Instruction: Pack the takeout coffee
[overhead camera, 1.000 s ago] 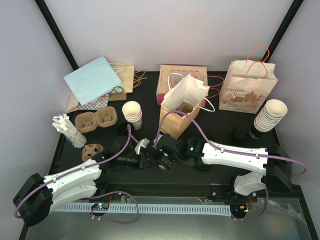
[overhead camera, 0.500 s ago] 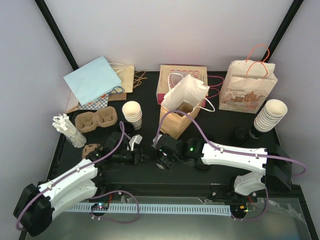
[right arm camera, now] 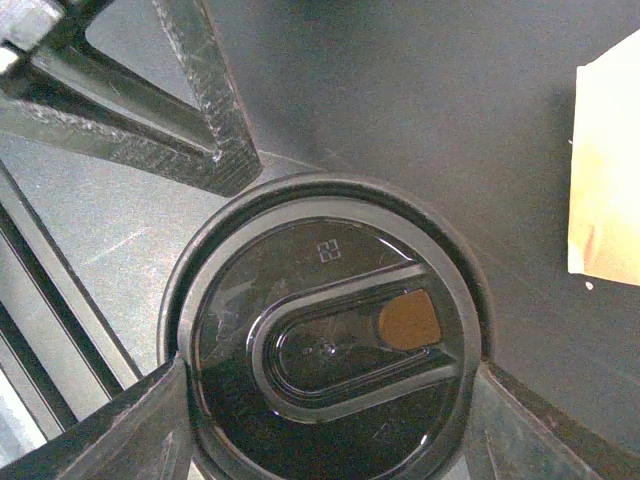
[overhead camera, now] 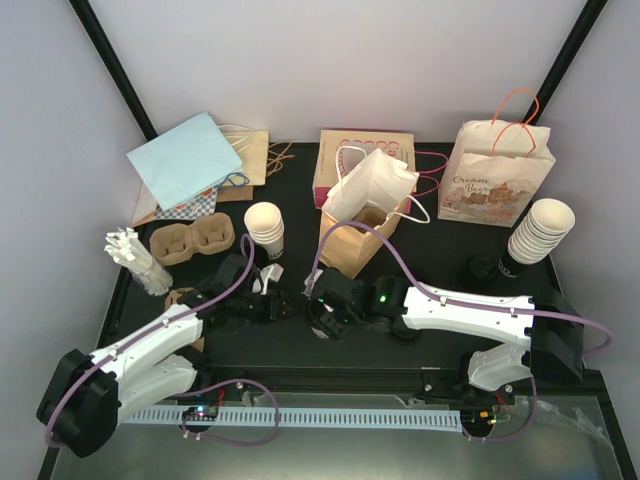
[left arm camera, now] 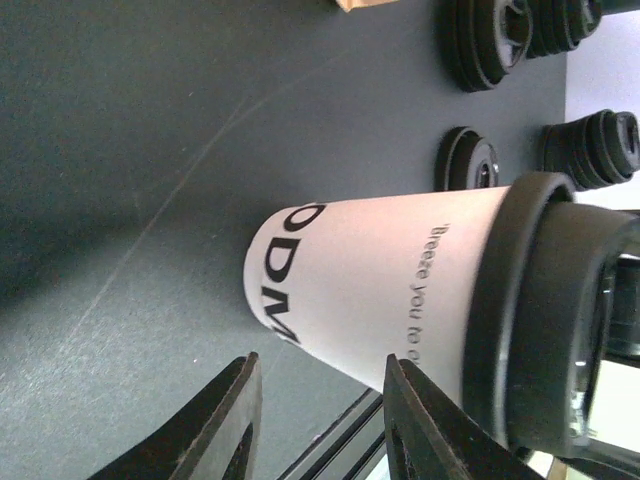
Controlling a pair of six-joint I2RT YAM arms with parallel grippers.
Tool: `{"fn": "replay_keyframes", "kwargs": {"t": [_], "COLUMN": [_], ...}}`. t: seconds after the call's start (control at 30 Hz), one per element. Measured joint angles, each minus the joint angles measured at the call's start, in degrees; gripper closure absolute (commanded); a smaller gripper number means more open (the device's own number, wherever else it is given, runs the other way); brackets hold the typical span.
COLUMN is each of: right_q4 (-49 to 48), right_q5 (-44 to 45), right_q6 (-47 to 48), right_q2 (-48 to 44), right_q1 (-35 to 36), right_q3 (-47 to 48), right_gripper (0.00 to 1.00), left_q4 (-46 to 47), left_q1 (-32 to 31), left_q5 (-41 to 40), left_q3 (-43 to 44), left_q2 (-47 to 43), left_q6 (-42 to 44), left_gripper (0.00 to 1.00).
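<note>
Where the left wrist camera looked past its own fingertips, the takeout coffee cup [left arm camera: 370,280] filled the view just beyond the left jaws. These stood narrowly apart with only bare tabletop [left arm camera: 150,150] between them and held nothing. Heavy black letters "ODM" ran around the cup near its base, cut off by the curve. A thin line of small print read "Breeze you to o", and the rest was hidden behind one of the left jaws. Past the cup from those jaws lay several spare black lids [left arm camera: 470,160], some of them stacked.

The right wrist camera showed none of that lettering. It looked straight down on the lid, which sat squarely between the right jaws, their fingers [right arm camera: 110,430] pressed against its rim on both sides. That view alone showed the lid's top: an oblong recess with a brown patch at one end, and a small embossed mark too faint to read. The edge of a brown paper bag [right arm camera: 605,170] lay off to one side of the right jaws.

From overhead the cup was hidden beneath the right jaws. Only that view took in the white carrier bag [overhead camera: 495,180], well beyond them. Its script began "Cream"; the remainder was too small to read.
</note>
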State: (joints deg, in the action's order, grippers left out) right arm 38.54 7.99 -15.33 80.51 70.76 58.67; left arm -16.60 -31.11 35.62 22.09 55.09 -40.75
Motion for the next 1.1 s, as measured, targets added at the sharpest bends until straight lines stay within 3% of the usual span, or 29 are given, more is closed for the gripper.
{"fn": "replay_keyframes", "kwargs": {"t": [0.37,0.63,1.1], "right_q4": [-0.04,-0.04,-0.13], "right_q5": [0.00,0.00,-0.02], "right_q6": [0.02,0.02,0.04], "right_q2": [0.07,0.07,0.11], "right_q1": [0.00,0.02,0.04], "right_q3": [0.00,0.00,0.00], "right_gripper": [0.39,0.39,0.39], "left_q4": [-1.92,0.96,5.88], "left_q1": [0.76,1.01,1.03], "left_q5": [0.24,3.63,5.60], "left_q3": [2.21,2.21,1.95], "left_q2": [-3.21,-0.33,-3.13], "left_q6": [0.72,0.46,-1.38], "left_gripper": [0.64,0.64,0.59]}}
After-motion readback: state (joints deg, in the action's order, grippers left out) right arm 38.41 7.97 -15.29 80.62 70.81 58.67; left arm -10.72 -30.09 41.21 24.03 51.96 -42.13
